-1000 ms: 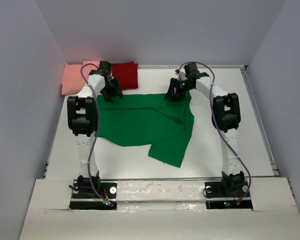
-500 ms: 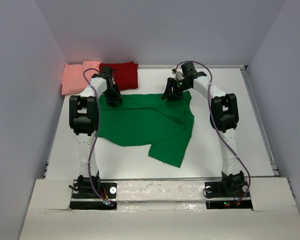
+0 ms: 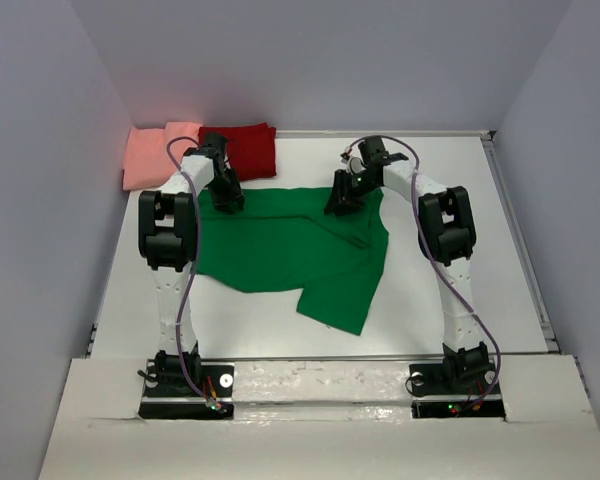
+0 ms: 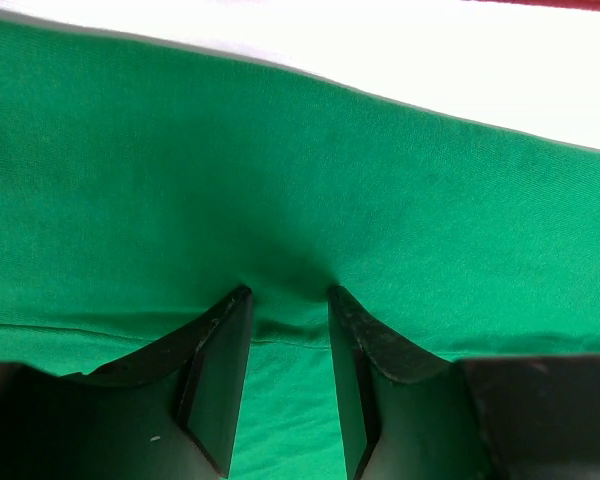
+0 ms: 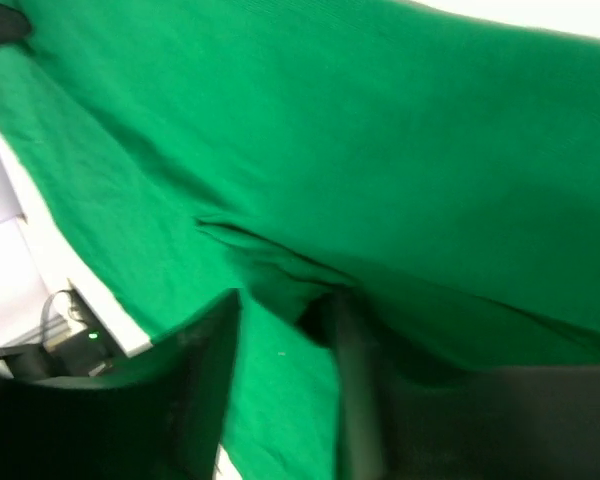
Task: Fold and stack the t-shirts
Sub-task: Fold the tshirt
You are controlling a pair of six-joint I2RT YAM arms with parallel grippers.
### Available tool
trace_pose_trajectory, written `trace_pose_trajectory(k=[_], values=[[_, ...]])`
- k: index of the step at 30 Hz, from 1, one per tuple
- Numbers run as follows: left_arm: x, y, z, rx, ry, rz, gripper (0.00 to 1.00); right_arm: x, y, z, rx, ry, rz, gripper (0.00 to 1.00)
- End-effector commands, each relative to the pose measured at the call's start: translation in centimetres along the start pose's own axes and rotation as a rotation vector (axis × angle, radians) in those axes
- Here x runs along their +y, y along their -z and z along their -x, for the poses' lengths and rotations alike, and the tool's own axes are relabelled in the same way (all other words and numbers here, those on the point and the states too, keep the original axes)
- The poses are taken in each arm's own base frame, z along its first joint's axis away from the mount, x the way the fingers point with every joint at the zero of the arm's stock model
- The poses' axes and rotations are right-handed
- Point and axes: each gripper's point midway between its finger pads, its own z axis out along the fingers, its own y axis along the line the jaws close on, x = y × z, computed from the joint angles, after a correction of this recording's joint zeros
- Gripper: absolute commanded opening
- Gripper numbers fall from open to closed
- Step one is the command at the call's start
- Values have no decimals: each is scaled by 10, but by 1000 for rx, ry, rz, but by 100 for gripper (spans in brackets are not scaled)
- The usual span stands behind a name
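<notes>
A: So, roughly how far along on fold-and-stack?

B: Guessing 2 of 3 folded. Seeing pink t-shirt [image 3: 152, 152] and dark red t-shirt [image 3: 248, 146] as compact folded squares at far-left corner of table [image 3: 460, 240], side by side and touching. Can't make out any overlap, so not calling that a stack.

A: And green?

B: Seeing green t-shirt [image 3: 280, 245] lying partly folded mid-table, mostly flat, with 1 flap trailing toward near right. Not counting it as fully folded, just far side folded over toward near side.

A: Jaws?

B: Seeing both sets down at edge of folded-over layer of green t-shirt, well apart. Reading left jaws as nearly closed, pinching a puckered bit of hem between fingers [image 4: 215, 345]. Reading right jaws as narrow too, with a crease running in between. Too blurred in right wrist view though, so can't tell whether actually gripped.

A: Left to do?

B: Probably the rest of the green fold, then stacking all 3. Looks like fold 1 has already brought far side toward near side.
</notes>
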Motion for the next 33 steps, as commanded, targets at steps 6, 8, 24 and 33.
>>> trace_pose_trajectory(k=[6, 8, 24, 33], values=[[9, -19, -22, 88, -9, 28, 48, 8, -6, -16, 26, 12, 33, 11], [9, -19, -21, 87, -6, 26, 48, 14, -1, -17, 25, 12, 50, 12], [8, -25, -22, 96, -3, 22, 48, 50, 5, -66, 172, -83, 161, 57], [9, -26, -22, 100, -6, 27, 48, 62, 16, -78, 199, -105, 205, 57]])
